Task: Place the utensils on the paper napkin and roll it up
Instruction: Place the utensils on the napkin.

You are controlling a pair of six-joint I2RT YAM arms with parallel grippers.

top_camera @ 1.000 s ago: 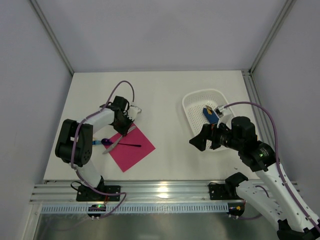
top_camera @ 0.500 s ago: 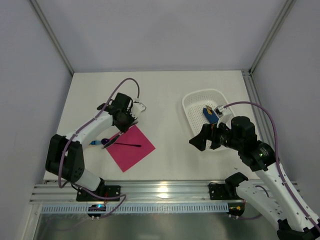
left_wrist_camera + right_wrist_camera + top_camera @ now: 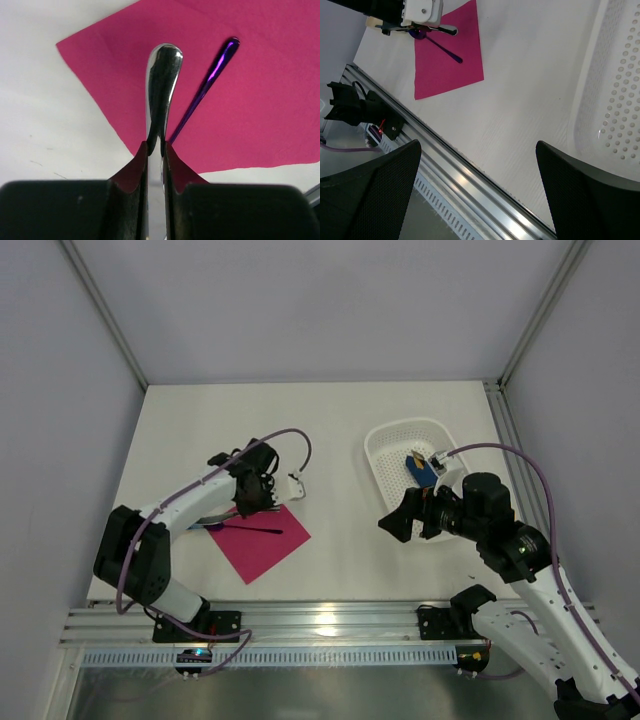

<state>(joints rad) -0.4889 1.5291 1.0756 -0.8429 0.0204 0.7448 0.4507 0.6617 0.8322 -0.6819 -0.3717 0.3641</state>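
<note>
basket: white perforated basket (image 3: 392,455), well to the right of the napkin (image 3: 262,540), on the white table (image 3: 330,420)
basket contents: a blue piece (image 3: 417,468) lies inside; too small to name closer
rail: aluminium rail (image 3: 320,620) along the table edge, on the near side of the napkin
right gripper: right gripper (image 3: 402,515) hangs between napkin and basket, just beside the basket's near-left rim, well apart from the napkin; jaws spread wide, nothing between them
in the way: the left gripper (image 3: 156,145) and its wrist hang over the napkin's far-left part, and in the top view they cover that corner; the left forearm crosses over the spoon's head end
napkin: magenta sheet lying flat and unrolled, turned like a diamond
purple spoon: purple spoon (image 3: 436,44) lies on the napkin; the thin handle points across the sheet toward the basket, the head is at the napkin's left edge, under the left gripper
held utensil: held utensil (image 3: 163,80) has a slim glossy handle that reads silvery in the wrist view; it sticks out past the fingertips over the napkin near its far corner, alongside the spoon's handle and just beside it; contact with the paper cannot be told
left gripper state: clenched on the held utensil, both pads pressed on the handle
</note>
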